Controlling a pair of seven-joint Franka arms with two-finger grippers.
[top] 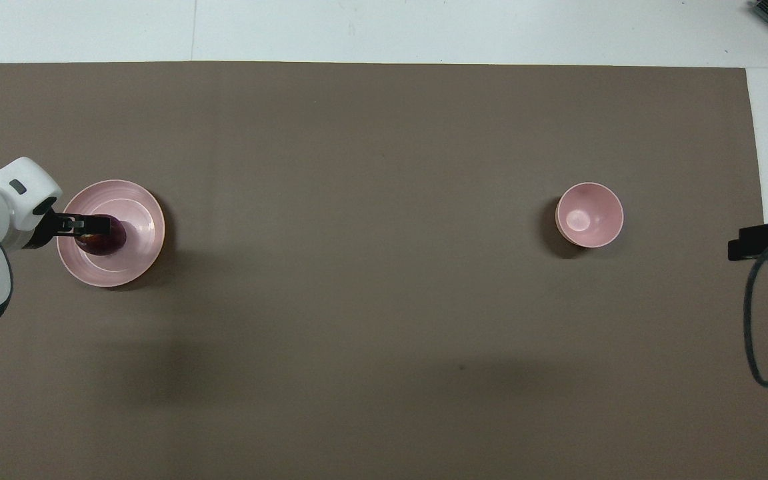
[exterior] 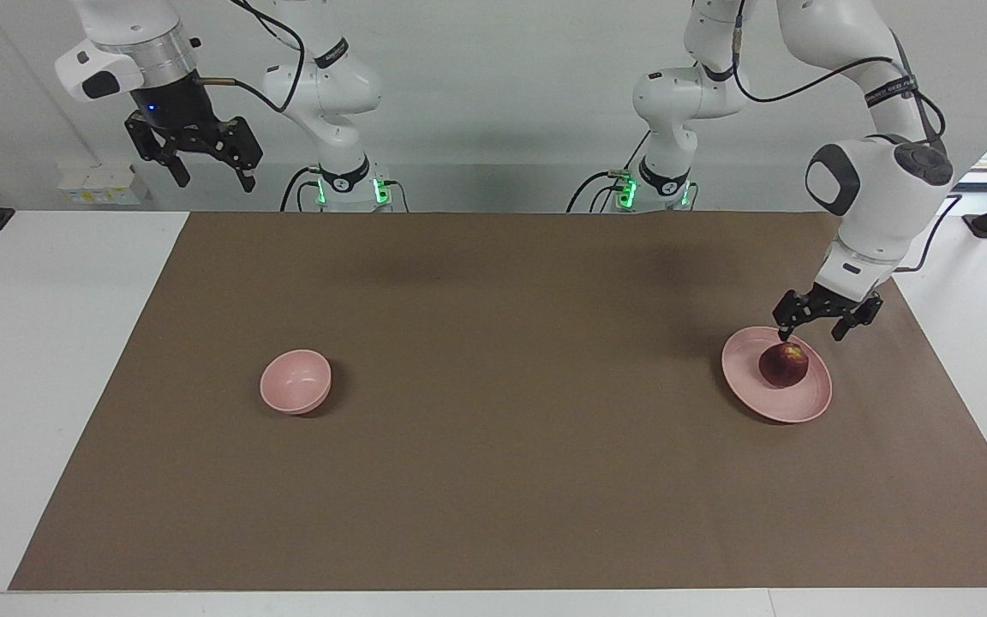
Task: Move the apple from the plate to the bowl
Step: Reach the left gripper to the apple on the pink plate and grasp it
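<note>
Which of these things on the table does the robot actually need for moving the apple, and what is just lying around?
Needed:
- apple, on the plate
- plate, at the left arm's end
- bowl, at the right arm's end
- left hand, open, low over the apple

Not needed:
- brown mat under everything
- right hand, open, waiting raised

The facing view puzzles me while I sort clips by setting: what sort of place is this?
Likely a robotics lab: a left arm and a right arm are mounted at a white table with a brown mat, against bare walls.
</note>
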